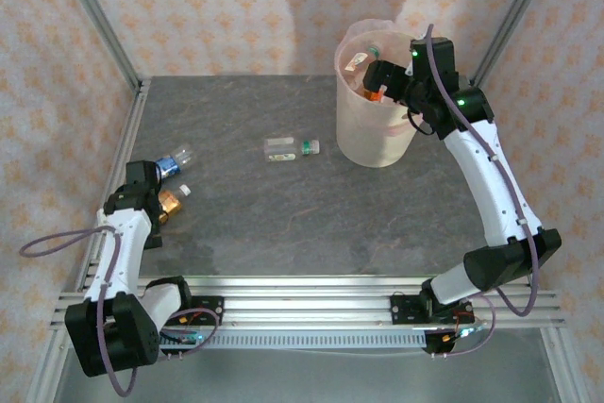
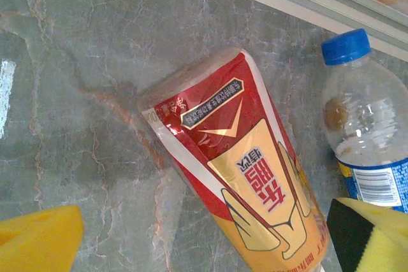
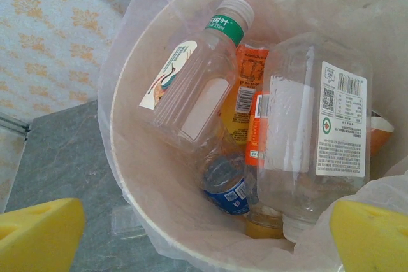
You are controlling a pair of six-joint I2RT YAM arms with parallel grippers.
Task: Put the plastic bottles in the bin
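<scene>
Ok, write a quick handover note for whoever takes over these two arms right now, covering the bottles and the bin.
Left gripper: open, fingers either side of the red-and-orange bottle lying near the left edge of the table; not gripped yet.
Right gripper: open, empty, above the bin.
Done: at least four bottles lie in the bin.
Left: the red-and-orange bottle, the blue-capped bottle beside it, and the green-capped clear bottle mid-table.
</scene>
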